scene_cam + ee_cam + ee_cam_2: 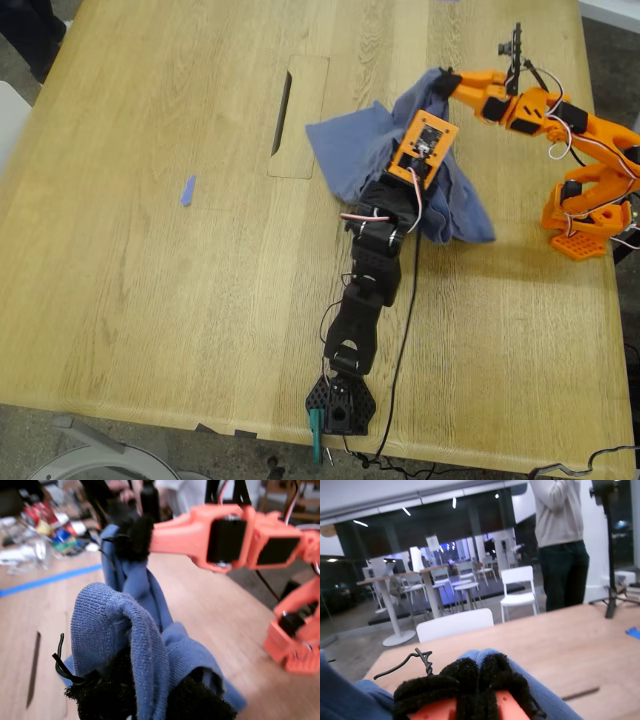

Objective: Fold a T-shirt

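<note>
first gripper: my first gripper, black fuzzy pads, closed on a raised fold of the slate-blue soft cotton T-shirt.
second gripper: my second gripper, orange with black padded tips, pinched shut on shirt fabric, lifted.
shirt: bunched on the pale wooden table, toward the exterior view's right, partly hoisted between both arms.
handling: light, limp, drapes and sags; likely grips well at hems or corners, not mid-panel.
stray: small blue strip, well apart.

No text, label, brand, number or sign is legible in any view.
</note>
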{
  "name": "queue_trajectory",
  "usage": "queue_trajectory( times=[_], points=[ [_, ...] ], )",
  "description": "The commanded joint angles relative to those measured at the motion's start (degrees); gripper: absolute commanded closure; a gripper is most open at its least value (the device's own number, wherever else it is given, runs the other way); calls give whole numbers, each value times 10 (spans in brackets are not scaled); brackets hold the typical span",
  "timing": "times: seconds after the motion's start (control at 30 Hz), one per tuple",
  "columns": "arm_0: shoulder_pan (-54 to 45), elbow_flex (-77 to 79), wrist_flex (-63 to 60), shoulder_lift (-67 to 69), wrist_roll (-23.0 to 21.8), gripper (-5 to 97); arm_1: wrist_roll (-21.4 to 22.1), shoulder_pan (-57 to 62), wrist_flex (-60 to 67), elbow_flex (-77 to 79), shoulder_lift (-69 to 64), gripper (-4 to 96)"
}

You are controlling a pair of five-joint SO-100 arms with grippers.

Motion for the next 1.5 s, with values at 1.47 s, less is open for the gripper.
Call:
queue_trajectory(
  times=[1.47],
  points=[
    [111,-23,-403,214,41,918,-21,-170,4,-607,-208,913]
  ],
)
